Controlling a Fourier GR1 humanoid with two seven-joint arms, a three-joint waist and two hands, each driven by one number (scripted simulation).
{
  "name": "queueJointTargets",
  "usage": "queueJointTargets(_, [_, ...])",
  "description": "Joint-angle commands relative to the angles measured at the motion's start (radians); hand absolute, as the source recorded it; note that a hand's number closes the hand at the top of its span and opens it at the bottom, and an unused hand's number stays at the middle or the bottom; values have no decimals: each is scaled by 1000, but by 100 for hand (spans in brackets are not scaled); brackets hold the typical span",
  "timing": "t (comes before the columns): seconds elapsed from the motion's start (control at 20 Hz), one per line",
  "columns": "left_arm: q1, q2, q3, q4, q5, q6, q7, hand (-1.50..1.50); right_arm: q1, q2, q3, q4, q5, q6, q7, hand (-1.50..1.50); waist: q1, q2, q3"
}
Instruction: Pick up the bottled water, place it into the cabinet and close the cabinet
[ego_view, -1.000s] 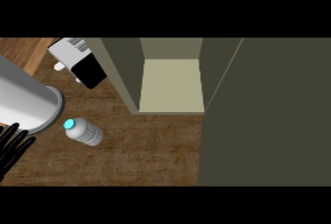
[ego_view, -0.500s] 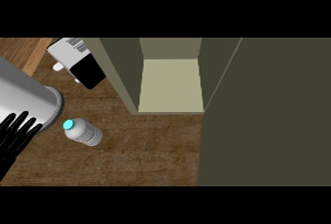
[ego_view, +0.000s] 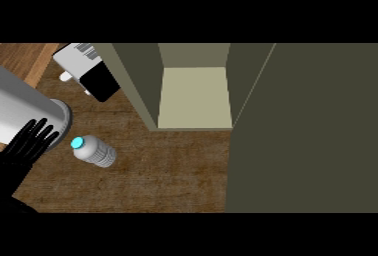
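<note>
The bottled water is a clear bottle with a cyan cap and sits on the wooden counter at the left. My left hand shows at the left edge, just left of the bottle and apart from it. It is open, with straight fingers pointing up. The cabinet stands open at the top centre, and its pale shelf is bare. Its dark olive door fills the right side. My right hand is out of sight.
A large grey cylinder lies at the upper left, right behind my left hand. A white and black appliance stands beside the cabinet's left wall.
My left hand has risen from the lower left corner, moving up and right toward the bottle. The bottle and the cabinet door have not moved.
</note>
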Motion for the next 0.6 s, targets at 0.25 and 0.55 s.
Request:
queueJointTargets(0.25, [-181, 88, -8, 397, -178, -26, -193, -150, 30, -21, -19, 19, -43, 39, -28, -150, -4, 1, 0])
queueJointTargets(0.55, [-269, 90, -48, 671, -313, 28, -371, -150, 99, 7, 51, -7, 26, 39, -81, -150, -16, 4, -2])
